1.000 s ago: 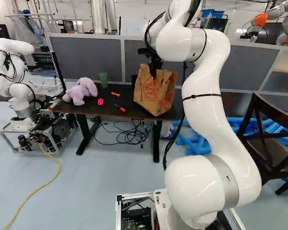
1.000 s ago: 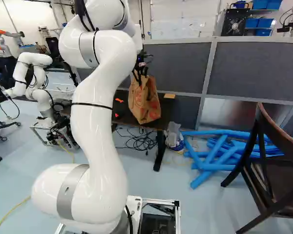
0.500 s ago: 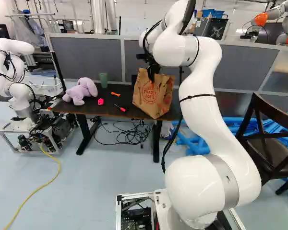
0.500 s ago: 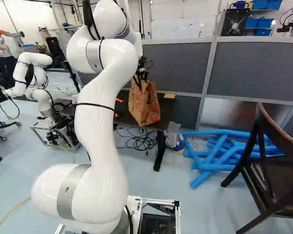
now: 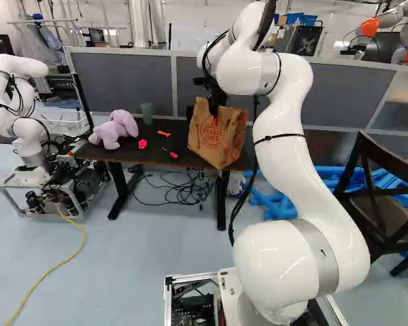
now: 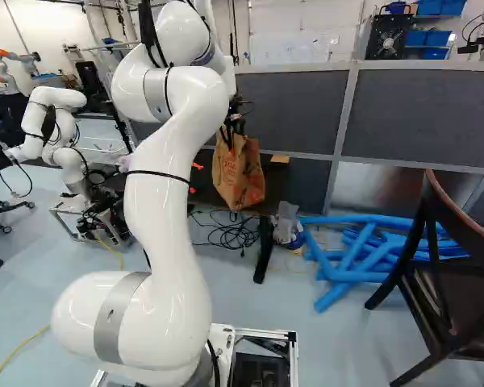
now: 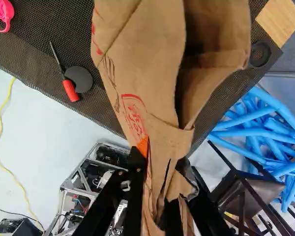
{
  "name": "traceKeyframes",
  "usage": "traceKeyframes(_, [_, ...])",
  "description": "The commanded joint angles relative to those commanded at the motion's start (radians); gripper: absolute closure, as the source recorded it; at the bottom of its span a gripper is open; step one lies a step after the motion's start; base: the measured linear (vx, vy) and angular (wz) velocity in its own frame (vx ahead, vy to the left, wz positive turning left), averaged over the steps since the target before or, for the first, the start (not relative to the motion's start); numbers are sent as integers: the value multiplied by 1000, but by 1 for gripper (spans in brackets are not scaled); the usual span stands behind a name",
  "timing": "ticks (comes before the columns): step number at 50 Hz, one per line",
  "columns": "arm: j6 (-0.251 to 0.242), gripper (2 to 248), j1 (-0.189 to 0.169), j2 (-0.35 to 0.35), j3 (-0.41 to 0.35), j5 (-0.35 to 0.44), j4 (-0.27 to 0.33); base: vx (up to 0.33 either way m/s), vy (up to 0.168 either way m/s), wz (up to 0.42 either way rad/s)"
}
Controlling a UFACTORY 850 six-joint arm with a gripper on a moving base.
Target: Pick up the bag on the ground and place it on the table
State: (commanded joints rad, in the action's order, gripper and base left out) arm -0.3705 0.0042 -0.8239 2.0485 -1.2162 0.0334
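Note:
My gripper (image 5: 215, 102) is at the top of the brown paper bag (image 5: 217, 139), above the dark table (image 5: 149, 151). The bag leans, its lower corner by the table's front edge; whether its base lies flat I cannot tell. In the wrist view my gripper (image 7: 163, 160) has its fingers apart, with loose, crumpled folds of the bag (image 7: 142, 64) between them. One orange pad (image 7: 143, 146) shows against the paper. The right base view shows the bag (image 6: 239, 173) below the gripper, partly behind my arm.
On the table are a purple plush toy (image 5: 114, 129), a green cup (image 5: 146, 113), a pink item (image 5: 142, 144) and a red-handled screwdriver (image 5: 171, 153). Blue tubes (image 6: 355, 258) and a dark chair (image 6: 436, 282) stand right. Another robot (image 5: 24, 115) is at left.
Over the last second my arm's upper part has shifted left in the left base view, and the bag's top has moved with it. An orange fingertip now shows against the bag. The base has not moved.

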Motion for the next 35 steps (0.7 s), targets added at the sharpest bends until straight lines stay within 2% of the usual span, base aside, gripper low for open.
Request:
traceKeyframes(4, [0, 190, 0, 0, 0, 0, 0, 0, 0, 0])
traceKeyframes(5, [0, 157, 0, 0, 0, 0, 0, 0, 0, 0])
traceKeyframes(9, [0, 157, 0, 0, 0, 0, 0, 0, 0, 0])
traceKeyframes(10, [0, 122, 0, 0, 0, 0, 0, 0, 0, 0])
traceKeyframes(14, [0, 122, 0, 0, 0, 0, 0, 0, 0, 0])
traceKeyframes(15, [0, 86, 0, 0, 0, 0, 0, 0, 0, 0])
traceKeyframes(19, [0, 86, 0, 0, 0, 0, 0, 0, 0, 0])
traceKeyframes(20, [0, 50, 0, 0, 0, 0, 0, 0, 0, 0])
traceKeyframes(25, [0, 50, 0, 7, -1, 0, 0, 0, 0, 0])
traceKeyframes(26, [0, 13, 0, 9, -2, 0, 0, 0, 0, 0])
traceKeyframes(35, [0, 3, 0, 29, -5, 0, 0, 0, 0, 0])
